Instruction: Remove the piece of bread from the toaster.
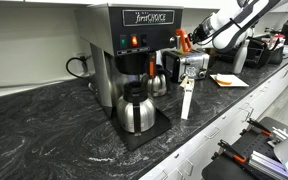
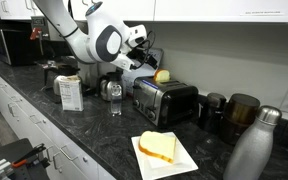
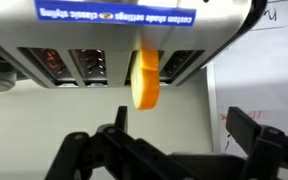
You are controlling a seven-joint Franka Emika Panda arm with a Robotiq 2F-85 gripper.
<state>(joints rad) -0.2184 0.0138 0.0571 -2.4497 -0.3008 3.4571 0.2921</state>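
Observation:
The chrome toaster stands on the dark counter, and it also shows in an exterior view and in the wrist view. The piece of bread, a yellowish-orange slice, sticks up out of one of its slots, and it shows on the toaster's top in an exterior view. My gripper is open and empty. It hangs a little above the toaster, with the slice near one finger and not between the fingertips.
A large steel-and-black coffee maker with a round carafe stands beside the toaster. An orange-red upright object shows near the toaster's top. A white plate with a yellow slice, a steel bottle, a white box and a jar are around.

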